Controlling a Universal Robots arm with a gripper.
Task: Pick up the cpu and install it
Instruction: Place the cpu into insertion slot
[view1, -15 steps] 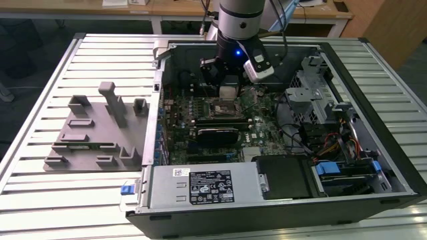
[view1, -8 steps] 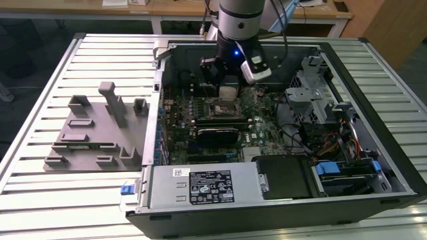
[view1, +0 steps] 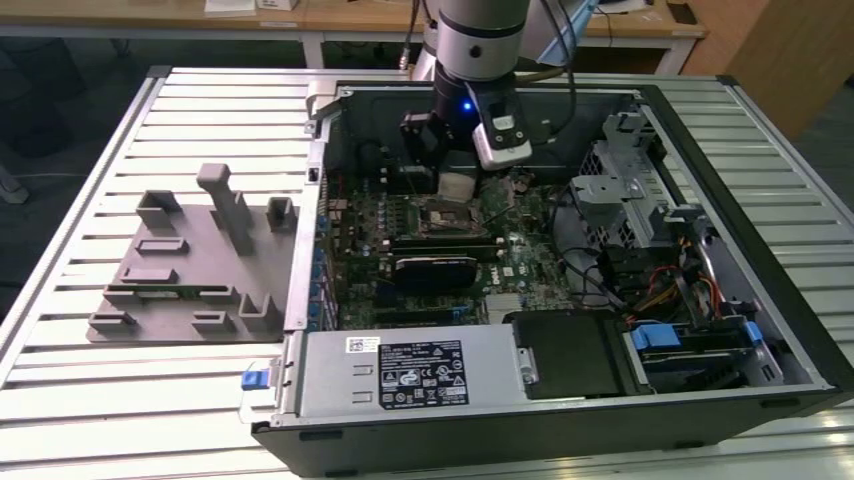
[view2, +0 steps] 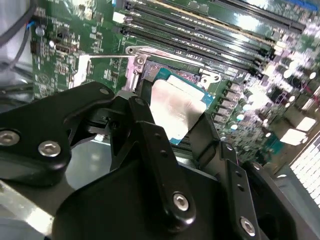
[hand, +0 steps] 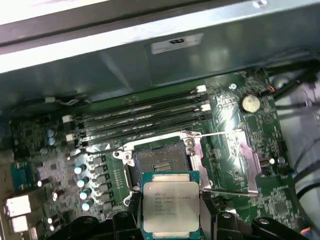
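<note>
First wrist view: two jaws hold one cpu (hand: 171, 206) by its edges, near one open socket (hand: 159, 161), not in it; four memory slots (hand: 140, 120) lie beside the socket; exterior view: one grey fixture (view1: 187, 270) stands on the table (view1: 134, 400).

The arm (view1: 477, 40) points straight down, jaws clamped on the cpu (hand: 170, 206) from both sides.

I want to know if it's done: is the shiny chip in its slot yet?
Out. The pincer holds the chip, and the slot sits open and empty.
</note>
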